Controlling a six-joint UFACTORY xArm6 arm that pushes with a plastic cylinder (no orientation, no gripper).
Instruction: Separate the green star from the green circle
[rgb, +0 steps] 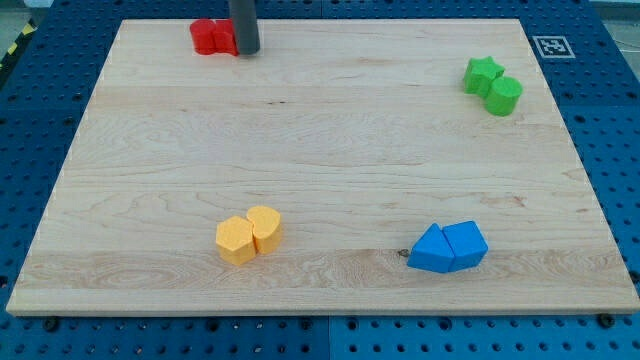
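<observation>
The green star (482, 74) lies near the view's top right of the wooden board, touching the green circle (504, 96), which sits just below and to its right. My tip (246, 51) is at the view's top, left of centre, right beside the red blocks (213, 37). It is far to the left of both green blocks.
Two yellow blocks (249, 234), a hexagon and a heart-like one, sit together at the view's bottom left of centre. Two blue blocks (449, 247) sit together at the bottom right. The wooden board (320, 150) lies on a blue pegboard; a fiducial tag (551, 46) is at the top right.
</observation>
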